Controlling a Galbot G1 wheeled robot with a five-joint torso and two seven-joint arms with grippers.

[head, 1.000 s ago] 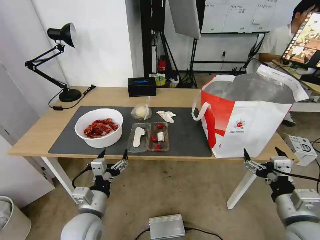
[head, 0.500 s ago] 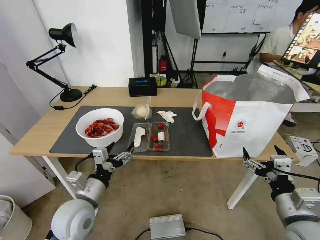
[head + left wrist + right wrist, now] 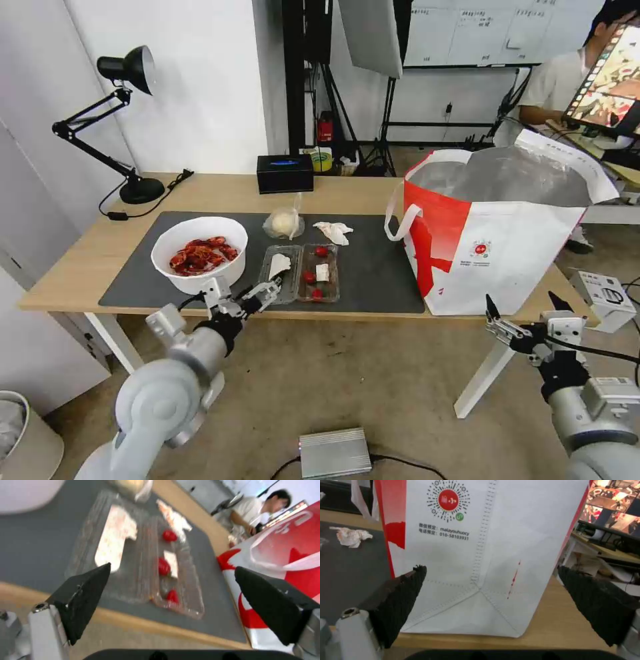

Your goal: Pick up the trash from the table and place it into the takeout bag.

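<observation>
**Left gripper at the near table edge, trash not yet picked**

Light-wood table (image 3: 220, 193) carries a dark grey mat (image 3: 373, 267), and all the trash lies on this mat. At 9 o'clock of the mat stands the white round bowl (image 3: 199, 263), holding red shells. Just beside it, toward 3 o'clock, lies the clear clamshell tray (image 3: 299, 273), opened flat; one half holds a white strip, the other half holds three red bits and a small white piece. Behind the tray, at 12 o'clock, is the small clear bag (image 3: 283, 223) with a pale lump inside, and near it the crumpled white tissue (image 3: 333, 231). The takeout bag (image 3: 493, 233) stands at 3 o'clock on the table, mouth open, silver lining visible, one corner reaching the near edge.

The left gripper (image 3: 248, 295) is at the near edge of the table, just before the tray, its fingers spread apart and holding nothing. The right gripper (image 3: 527, 313) is held above table height, in front of the bag, fingers also wide apart. Between tray and bag the mat is bare.
</observation>
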